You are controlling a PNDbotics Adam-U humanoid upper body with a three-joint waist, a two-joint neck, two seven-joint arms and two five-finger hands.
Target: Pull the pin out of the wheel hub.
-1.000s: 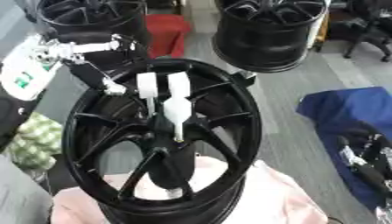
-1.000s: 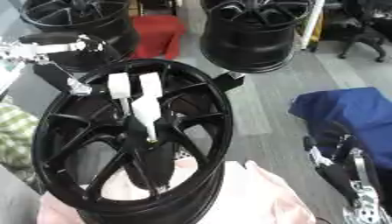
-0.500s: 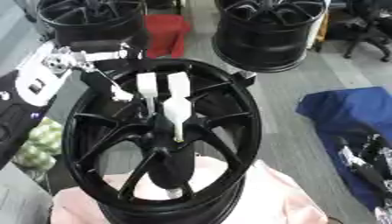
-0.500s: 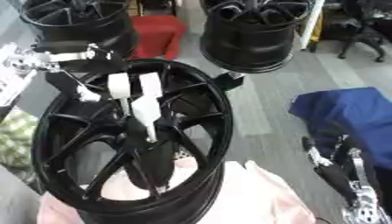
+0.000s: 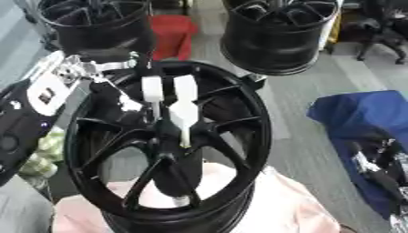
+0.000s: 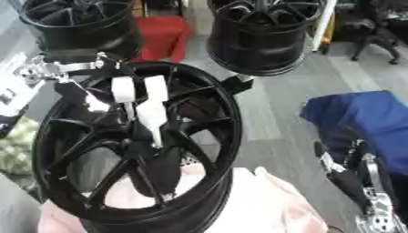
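A: Where did we find the wheel hub (image 5: 171, 150)?

B: It stood tilted toward us in the middle of the view, black, its lower rim against a pink cloth (image 5: 287, 205). The pins were three separate white pieces, each with a block-shaped head and a narrow stem. They stood upright, the stems set in the hub around its centre.

A: And the left robot hand (image 5: 95, 73)?

B: We saw it come in from the left, at the upper left rim of the hub. Its fingertips (image 5: 127, 103) were pale and reached down onto a spoke just beside the left pin. We could not tell whether the fingers were closed on anything, nor whether they touched a pin.

A: The right robot hand (image 6: 359, 182)?

B: We saw it low at the right edge, well apart from the hub, beside a blue cloth (image 5: 359, 113). We could not tell how its fingers stood.

A: Anything behind?

B: Two more black wheels (image 5: 279, 34) stood on the floor beyond the hub, with a red box (image 5: 174, 34) between them.
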